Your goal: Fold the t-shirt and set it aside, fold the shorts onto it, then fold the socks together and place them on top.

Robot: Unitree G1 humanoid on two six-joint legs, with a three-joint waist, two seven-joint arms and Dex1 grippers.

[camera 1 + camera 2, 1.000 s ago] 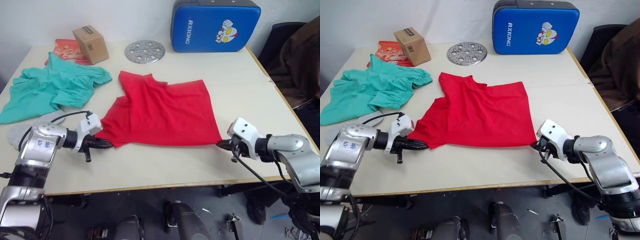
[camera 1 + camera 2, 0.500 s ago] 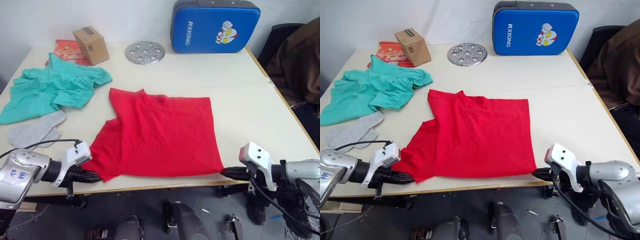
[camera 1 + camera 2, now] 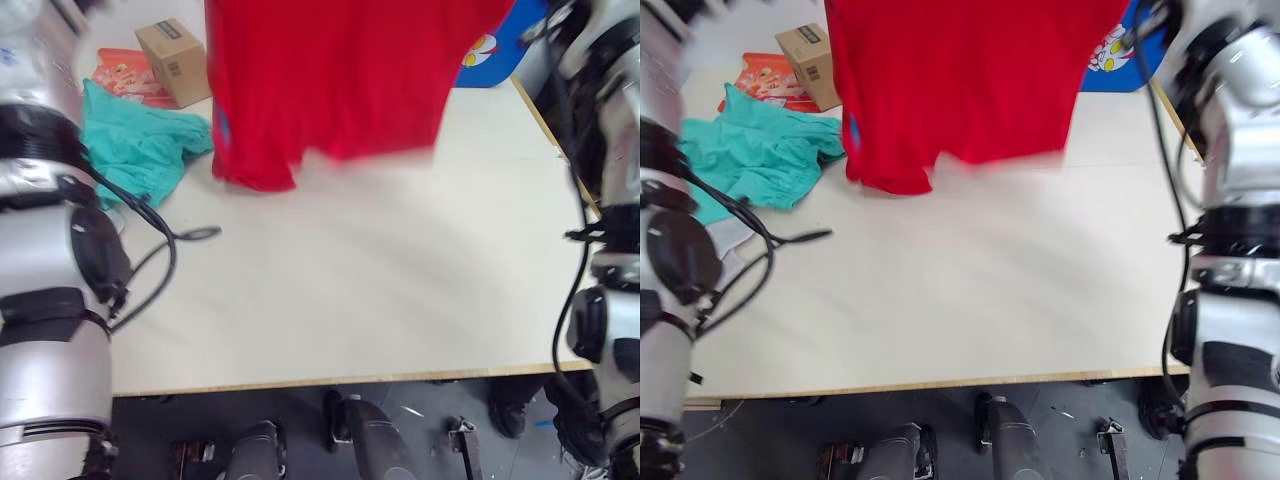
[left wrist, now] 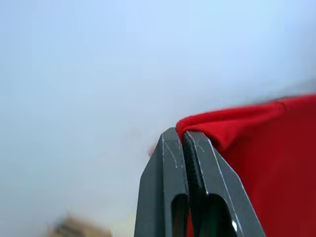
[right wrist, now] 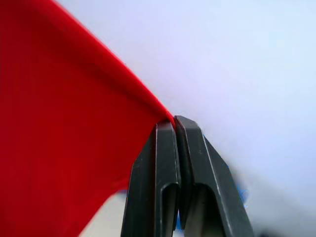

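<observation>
Pale wood tabletop (image 3: 970, 300) lies mostly bare beneath the t-shirt (image 3: 960, 80), which hangs in the air as a red sheet above the far half, its lower hem drooping to or just above the surface near the shorts; whether it touches cannot be told. Each top corner is pinched: the left gripper (image 4: 183, 140) is clamped tight on a bunched red edge, and the right gripper (image 5: 174, 126) is likewise clenched on the opposite corner. This looks like the first step, the shirt being lifted and spread before folding. The next move probably calls for lowering it evenly so it lands flat, both corners level. The shorts (image 3: 755, 150) lie crumpled at the left, untouched. Behind them a small cardboard box (image 3: 805, 65) stands closed, so its contents are hidden, just beside a red packet (image 3: 765, 75).
</observation>
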